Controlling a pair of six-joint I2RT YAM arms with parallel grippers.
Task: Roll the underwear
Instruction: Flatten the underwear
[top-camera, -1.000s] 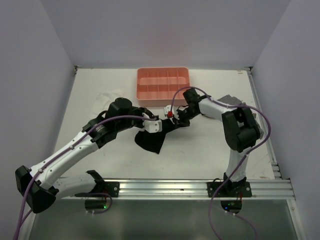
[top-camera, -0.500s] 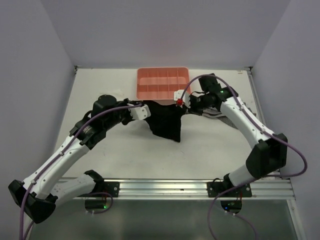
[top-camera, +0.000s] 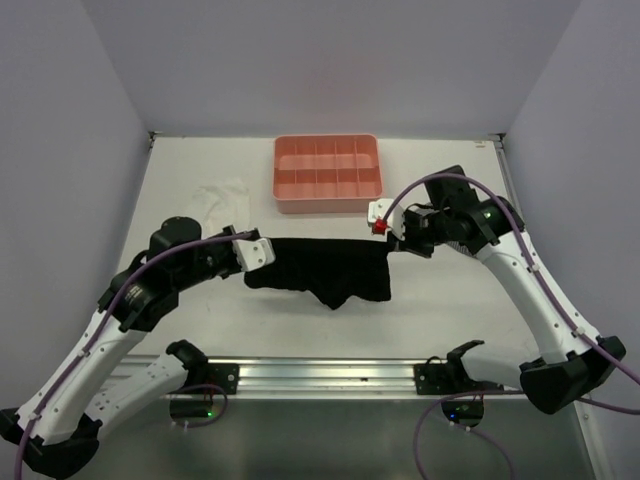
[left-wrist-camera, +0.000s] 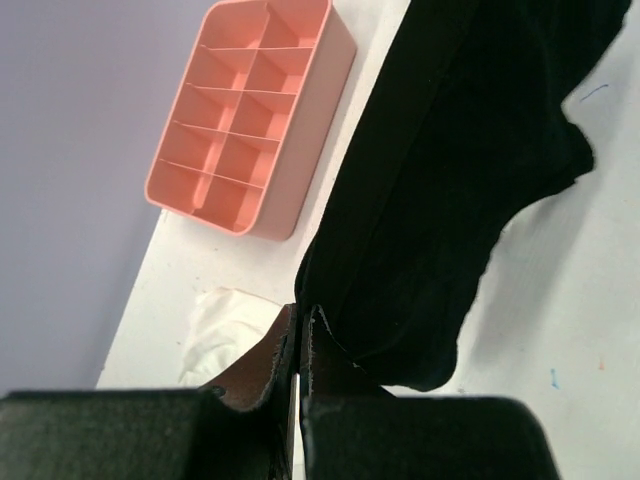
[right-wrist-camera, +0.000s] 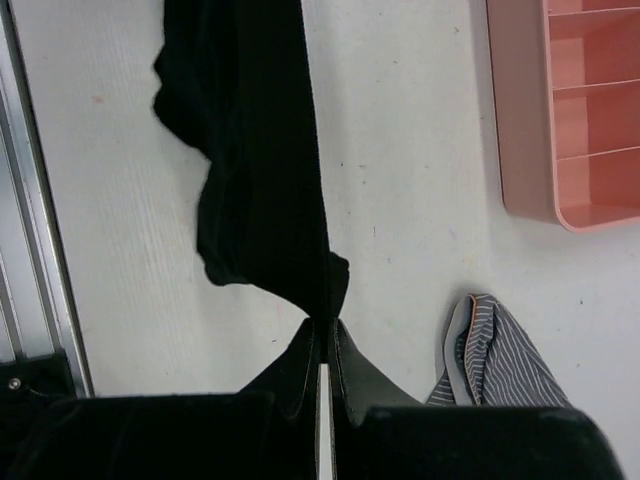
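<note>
The plain black soft fabric underwear hangs stretched left to right over the white surface, its middle sagging toward the near edge. I cannot tell whether that sag touches down. The left end effector is clamped on its left end and the right end effector on its right end, jaws together on the fabric.

To spread it well for rolling, I judge both ends should come down level and evenly taut, so the top edge lands straight and the sag smooths out. It should settle short of the thin white cloth, the grey striped cloth and, farthest, the pink plastic compartment tray.
</note>
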